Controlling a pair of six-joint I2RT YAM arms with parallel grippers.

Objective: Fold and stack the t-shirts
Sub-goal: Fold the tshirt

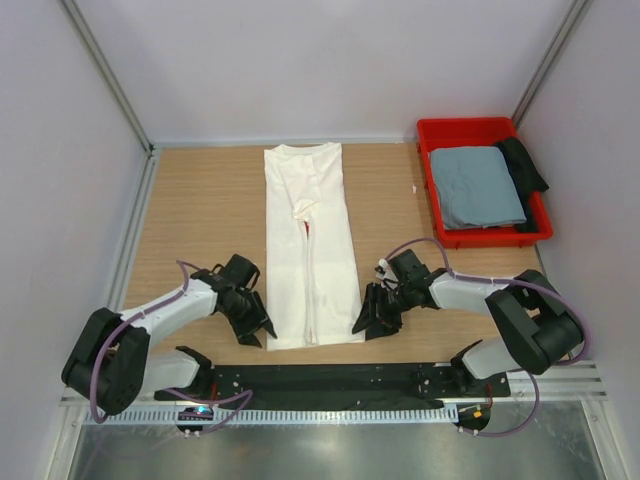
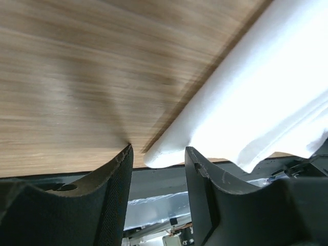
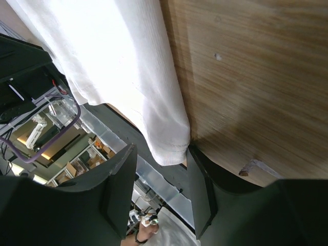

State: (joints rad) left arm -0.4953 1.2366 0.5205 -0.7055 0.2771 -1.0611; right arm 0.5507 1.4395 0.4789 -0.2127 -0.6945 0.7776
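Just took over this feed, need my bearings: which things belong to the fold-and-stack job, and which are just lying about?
Belongs to the job: white t-shirt, folded long on the table; grey-blue t-shirt, folded in the red bin; left gripper and right gripper at the white one's near corners.
Lying about: the bin itself; black cloth in it, kind unclear.

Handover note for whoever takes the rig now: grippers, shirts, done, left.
Left gripper: open, jaws astride the near left corner of the white t-shirt, not clamped.
Right gripper: open, at its near right corner.
The white t-shirt: folded lengthwise into a long strip, mid-table.
Grey-blue t-shirt: folded, in the red bin.
Done: lengthwise folds.
Left: likely grip both corners, fold the strip crosswise, stack the shirts.
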